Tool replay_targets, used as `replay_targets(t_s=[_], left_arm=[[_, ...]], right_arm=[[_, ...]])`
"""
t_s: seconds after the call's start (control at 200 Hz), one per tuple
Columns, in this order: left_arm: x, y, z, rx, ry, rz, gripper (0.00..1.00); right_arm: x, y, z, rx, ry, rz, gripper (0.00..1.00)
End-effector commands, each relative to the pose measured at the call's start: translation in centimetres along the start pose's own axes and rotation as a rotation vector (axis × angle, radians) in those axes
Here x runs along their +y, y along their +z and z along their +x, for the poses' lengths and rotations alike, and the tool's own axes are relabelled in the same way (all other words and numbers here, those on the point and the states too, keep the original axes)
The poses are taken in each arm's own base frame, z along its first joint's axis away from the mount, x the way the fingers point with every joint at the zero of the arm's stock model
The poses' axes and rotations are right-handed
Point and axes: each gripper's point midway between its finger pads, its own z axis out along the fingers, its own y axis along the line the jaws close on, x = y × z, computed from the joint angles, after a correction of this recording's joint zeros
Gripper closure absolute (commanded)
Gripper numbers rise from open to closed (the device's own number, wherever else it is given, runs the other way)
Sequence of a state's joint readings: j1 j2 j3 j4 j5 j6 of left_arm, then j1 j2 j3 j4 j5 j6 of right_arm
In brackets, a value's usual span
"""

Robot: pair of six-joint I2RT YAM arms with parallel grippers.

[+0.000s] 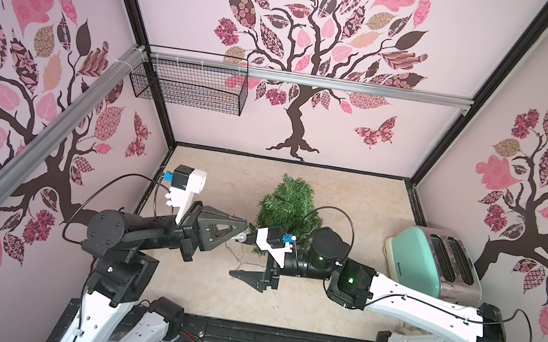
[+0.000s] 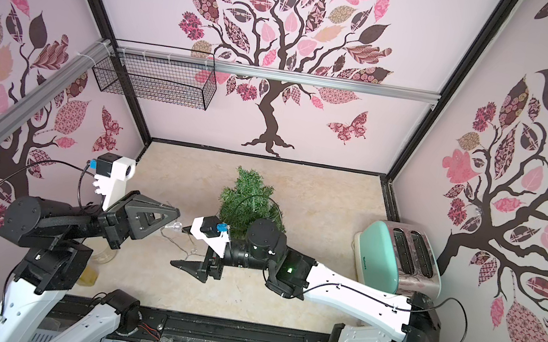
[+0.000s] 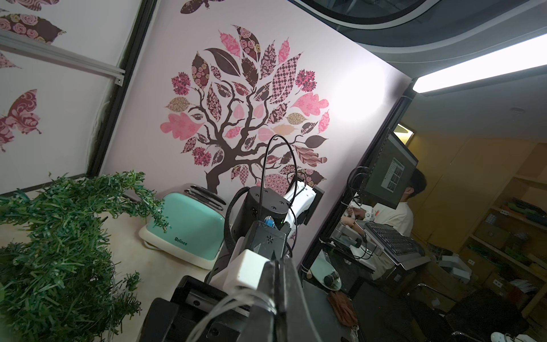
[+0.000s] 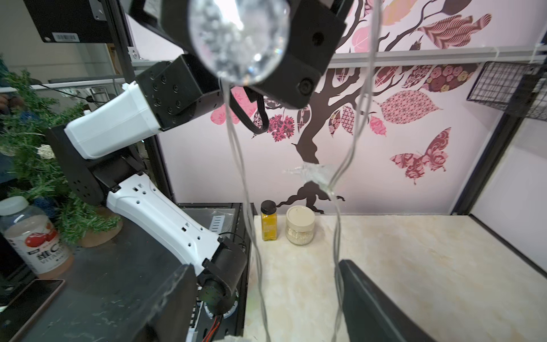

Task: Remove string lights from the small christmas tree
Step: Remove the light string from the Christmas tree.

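Most of the string lights (image 4: 316, 174) look freed. The left claw (image 1: 245, 230), at centre frame, is clamped on gathered strands that hang between the parted right claw (image 4: 263, 265). A thin wire seems to trail to the small christmas tree (image 1: 287, 204); that remains.

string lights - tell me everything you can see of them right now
The thin silvery wire string lights carry a clear round bulb and a translucent star shape. The left pincer is shut on a bunch of the strands, holding them above the beige marble-look tabletop. From there slack loops hang down, passing between the fingers of the open right pincer.
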State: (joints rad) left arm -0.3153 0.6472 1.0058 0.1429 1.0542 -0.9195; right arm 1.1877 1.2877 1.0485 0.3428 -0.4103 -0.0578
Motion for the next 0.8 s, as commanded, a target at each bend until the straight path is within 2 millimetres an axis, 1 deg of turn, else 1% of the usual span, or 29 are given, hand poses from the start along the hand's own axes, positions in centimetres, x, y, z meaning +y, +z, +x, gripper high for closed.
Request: replay_targets(t_s=[0.0,0.17,0.275,0.35,0.43,0.44,0.47,0.555,0.595,0.66,0.745,0.795], left_arm=[[0.0,0.1,-0.7,-0.036,0.005,-0.001,1.0],[0.2,0.1,-0.9,-0.047,-0.002,-0.011,1.0],[0.3,0.0,-0.9,-0.05,0.002,-0.019,1.0],[0.1,0.0,-1.0,-0.055,0.005,-0.02,1.0],[-0.2,-0.1,-1.1,-0.059,0.013,-0.017,1.0],[0.1,-0.1,-0.9,-0.052,-0.006,-0.028,1.0],[0.3,-0.1,-0.8,-0.05,-0.014,-0.036,1.0],[0.5,-0.3,-0.8,-0.053,-0.018,-0.067,1.0],[0.8,-0.3,-0.7,-0.055,-0.021,-0.081,1.0],[1.2,-0.5,-0.7,-0.063,-0.033,-0.108,1.0],[2.3,-0.7,-0.6,-0.079,-0.053,-0.167,1.0],[3.0,-1.0,-0.5,-0.088,-0.064,-0.213,0.87]], right_arm=[[0.5,0.3,-2.7,-0.063,0.005,-0.041,0.3],[0.2,0.9,-2.4,-0.069,0.026,-0.043,0.47],[0.1,1.0,-2.5,-0.075,0.028,-0.035,0.62],[-0.2,1.0,-2.6,-0.079,0.031,-0.021,0.65],[-0.4,1.0,-2.7,-0.088,0.034,-0.006,0.71],[-0.5,1.0,-2.8,-0.089,0.035,-0.003,0.72],[-0.6,0.9,-2.8,-0.093,0.037,0.006,0.77],[-0.9,0.7,-3.1,-0.1,0.033,0.027,0.93],[-1.0,0.5,-3.3,-0.103,0.032,0.036,1.0],[-1.1,0.3,-3.6,-0.105,0.029,0.047,1.0],[-1.4,-0.1,-4.4,-0.115,0.033,0.074,1.0],[-1.8,-0.4,-5.0,-0.129,0.038,0.105,1.0]])
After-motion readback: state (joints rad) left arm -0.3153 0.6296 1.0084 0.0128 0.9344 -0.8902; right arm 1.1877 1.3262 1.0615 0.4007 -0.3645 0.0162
